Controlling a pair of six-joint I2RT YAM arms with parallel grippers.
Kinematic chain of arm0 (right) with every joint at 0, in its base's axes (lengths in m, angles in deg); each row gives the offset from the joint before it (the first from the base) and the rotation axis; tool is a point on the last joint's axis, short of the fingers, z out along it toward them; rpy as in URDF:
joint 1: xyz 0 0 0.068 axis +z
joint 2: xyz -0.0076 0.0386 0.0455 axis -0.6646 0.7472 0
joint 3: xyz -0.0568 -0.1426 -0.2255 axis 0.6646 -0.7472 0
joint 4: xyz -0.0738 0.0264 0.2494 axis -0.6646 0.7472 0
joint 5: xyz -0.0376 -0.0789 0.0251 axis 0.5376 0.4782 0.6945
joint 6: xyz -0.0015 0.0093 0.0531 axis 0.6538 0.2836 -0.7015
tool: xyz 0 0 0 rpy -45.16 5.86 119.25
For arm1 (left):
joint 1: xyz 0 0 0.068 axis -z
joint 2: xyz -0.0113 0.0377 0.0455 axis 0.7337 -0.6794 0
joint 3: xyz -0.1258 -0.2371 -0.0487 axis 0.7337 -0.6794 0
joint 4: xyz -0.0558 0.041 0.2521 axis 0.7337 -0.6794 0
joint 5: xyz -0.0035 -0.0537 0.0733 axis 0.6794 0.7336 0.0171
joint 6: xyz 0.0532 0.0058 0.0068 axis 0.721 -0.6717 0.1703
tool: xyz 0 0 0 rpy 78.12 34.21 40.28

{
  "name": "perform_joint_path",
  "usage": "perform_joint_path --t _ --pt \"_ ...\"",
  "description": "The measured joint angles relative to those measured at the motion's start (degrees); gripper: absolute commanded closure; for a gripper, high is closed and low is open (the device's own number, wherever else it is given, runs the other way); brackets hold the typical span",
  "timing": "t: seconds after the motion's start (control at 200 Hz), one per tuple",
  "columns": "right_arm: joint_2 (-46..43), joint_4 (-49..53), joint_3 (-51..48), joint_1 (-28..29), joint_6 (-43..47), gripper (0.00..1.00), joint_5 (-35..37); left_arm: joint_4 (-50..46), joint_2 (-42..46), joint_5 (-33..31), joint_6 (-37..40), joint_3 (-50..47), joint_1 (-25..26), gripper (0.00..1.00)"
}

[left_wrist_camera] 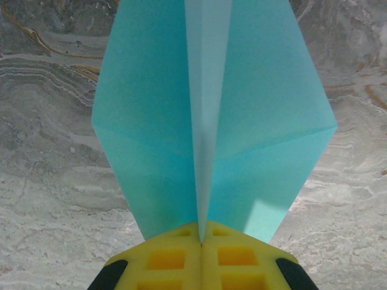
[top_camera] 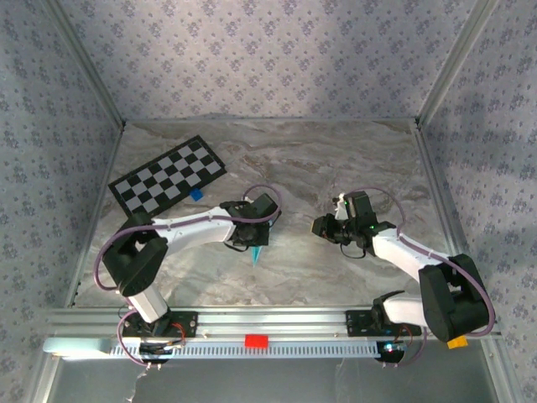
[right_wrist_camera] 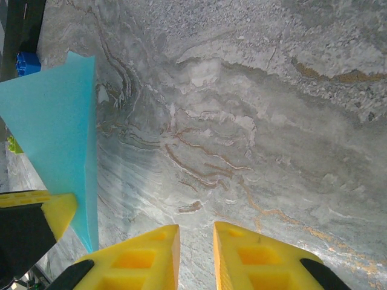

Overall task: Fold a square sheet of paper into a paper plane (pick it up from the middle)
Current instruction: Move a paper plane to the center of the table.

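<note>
A: Where was the paper plane [top_camera: 258, 254]?
B: Top view: near the table [top_camera: 336, 159] ctr, a bit toward 6 o'clock. Nose pointed at 6, tail end at 12, right under the left gripper [top_camera: 255, 241]
A: Held?
B: Yes. Left wrist view had the left gripper [left_wrist_camera: 201, 243] clamped tight on the plane's centre crease [left_wrist_camera: 205, 133], yellow fingers [left_wrist_camera: 166, 260] pressed together w/ the fold b/w them. Wings spread to 9 and 3, crease ran up to 12
A: Resting on the marble or lifted?
B: Couldn't tell from any view
A: And the right gripper [top_camera: 322, 225]?
B: At approx 2 o'clock of the plane, near but apart, facing 9. In the right wrist view the right gripper [right_wrist_camera: 196, 241] had its jaws a narrow gap apart, nothing b/w them, bare marble beyond. The plane [right_wrist_camera: 60, 127] showed at 9 there, w/ one finger of the left gripper touching its lower edge
A: Other stuff?
B: Checkerboard card [top_camera: 168, 176] lay flat at 10 o'clock of the table, turned at an angle. Tiny dark-blue block [top_camera: 196, 194] just beside the card's near edge, approx 10 o'clock from the plane, well apart from it. Small red piece [top_camera: 256, 340] on the front rail [top_camera: 319, 319] at 6
</note>
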State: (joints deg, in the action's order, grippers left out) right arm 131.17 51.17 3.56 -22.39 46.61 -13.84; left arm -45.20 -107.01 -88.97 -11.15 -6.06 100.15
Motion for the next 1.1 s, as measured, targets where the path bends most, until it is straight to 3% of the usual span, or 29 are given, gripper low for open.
perform_joint_path --t 1.099 --pt "3.5 0.0 0.0 0.5 -0.6 0.78 -1.1 2.4 -3.4 1.5 0.0 0.0 0.1 0.84"
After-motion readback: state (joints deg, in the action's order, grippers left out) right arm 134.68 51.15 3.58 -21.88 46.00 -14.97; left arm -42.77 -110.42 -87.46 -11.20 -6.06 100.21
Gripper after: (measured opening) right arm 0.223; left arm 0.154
